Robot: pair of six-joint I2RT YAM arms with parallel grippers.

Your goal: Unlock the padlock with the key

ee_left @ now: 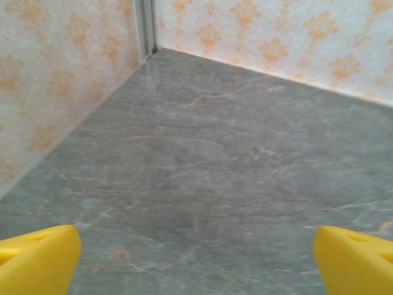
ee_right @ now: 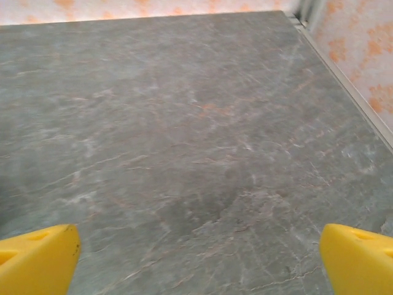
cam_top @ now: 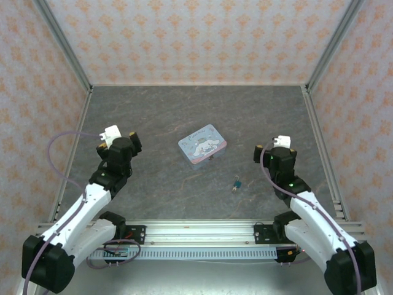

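Note:
The padlock [cam_top: 236,183] is a tiny dark teal-blue lock lying on the grey table, near the front and right of centre. A small yellowish bit shows at its near end; I cannot make out the key as a separate thing. My left gripper [cam_top: 116,138] hangs at the left, far from the lock. In the left wrist view the left gripper [ee_left: 196,258] is open, with bare table between its yellow fingertips [ee_left: 37,258]. My right gripper [cam_top: 275,147] sits to the right of the lock and a little behind it. The right wrist view shows the right gripper [ee_right: 199,258] open and holding nothing.
A light-blue cartoon-printed tin [cam_top: 202,146] lies mid-table, behind and left of the padlock. Patterned walls [cam_top: 196,37] with metal posts close in the table on three sides. The metal rail [cam_top: 196,233] carrying the arm bases runs along the near edge.

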